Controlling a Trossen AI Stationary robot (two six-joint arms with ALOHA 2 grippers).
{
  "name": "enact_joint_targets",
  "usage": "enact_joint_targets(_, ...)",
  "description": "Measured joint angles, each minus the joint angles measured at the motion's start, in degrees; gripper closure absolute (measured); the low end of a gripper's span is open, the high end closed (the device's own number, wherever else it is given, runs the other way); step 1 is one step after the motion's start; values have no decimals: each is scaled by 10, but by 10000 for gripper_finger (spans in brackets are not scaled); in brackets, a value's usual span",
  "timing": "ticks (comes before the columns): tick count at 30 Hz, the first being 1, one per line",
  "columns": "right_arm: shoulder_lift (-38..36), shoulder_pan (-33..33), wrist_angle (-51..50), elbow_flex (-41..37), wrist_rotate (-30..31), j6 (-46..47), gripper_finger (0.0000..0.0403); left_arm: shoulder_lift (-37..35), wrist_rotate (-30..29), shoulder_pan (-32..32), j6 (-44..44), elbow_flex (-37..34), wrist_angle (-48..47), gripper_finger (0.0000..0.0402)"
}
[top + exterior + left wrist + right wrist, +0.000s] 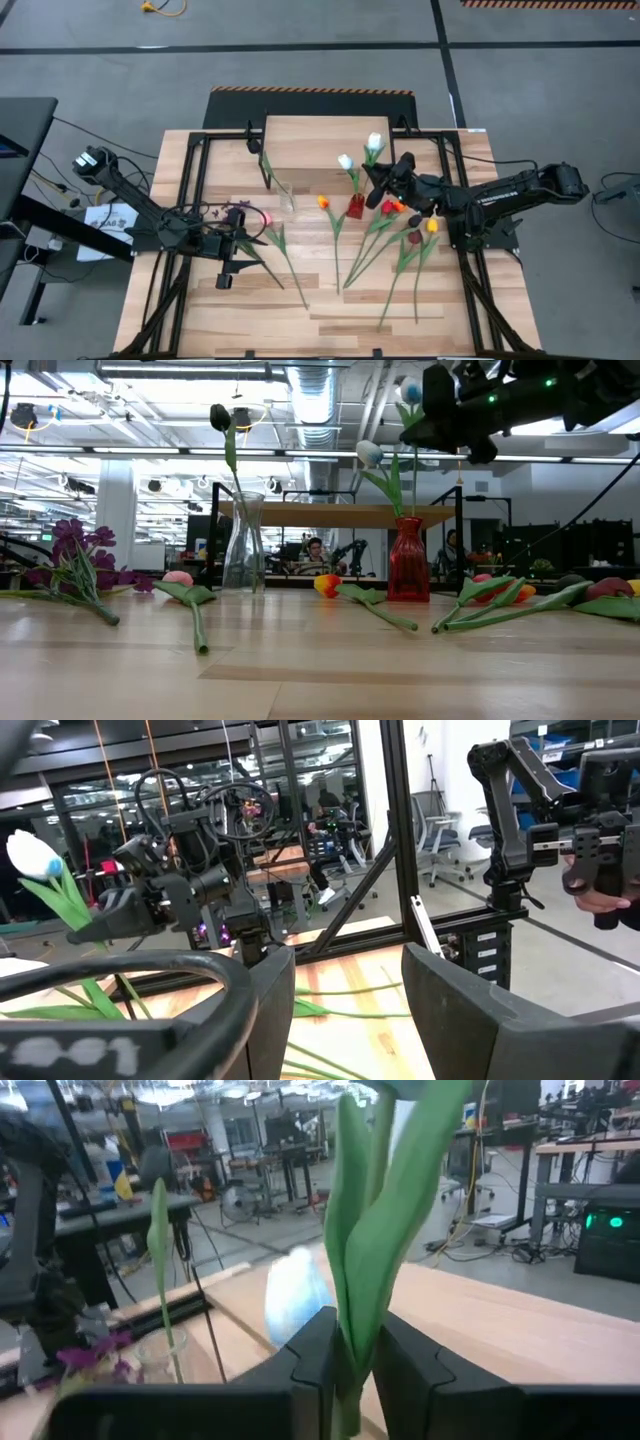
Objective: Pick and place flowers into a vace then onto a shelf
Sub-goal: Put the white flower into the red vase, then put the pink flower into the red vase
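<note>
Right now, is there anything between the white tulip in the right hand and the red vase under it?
Nothing separate blocks it. The right hand is closed on the white tulip above the red vase, whose mouth already holds another white tulip. That standing stem is the only thing crowding the opening.

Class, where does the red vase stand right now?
In the high view the red vase stands right of centre, before the shelf, beside the right gripper.
</note>
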Motion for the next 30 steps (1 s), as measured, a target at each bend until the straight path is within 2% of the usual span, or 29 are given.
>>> enact_joint_targets(6,0,0,-38,0,-13,0,319,0,0,0,1,0,0,227)
enact_joint_targets(12,0,0,-79,0,-42,13,270,0,0,0,1,0,0,227)
enact_joint_targets(21,0,0,-268,38,-94,25,196,0,0,0,1,0,0,227)
enact_joint_targets(25,-4,0,-324,59,-95,25,181,0,0,0,1,0,0,227)
enact_joint_targets(30,-10,16,-376,77,-96,37,181,0,0,0,1,0,0,227)
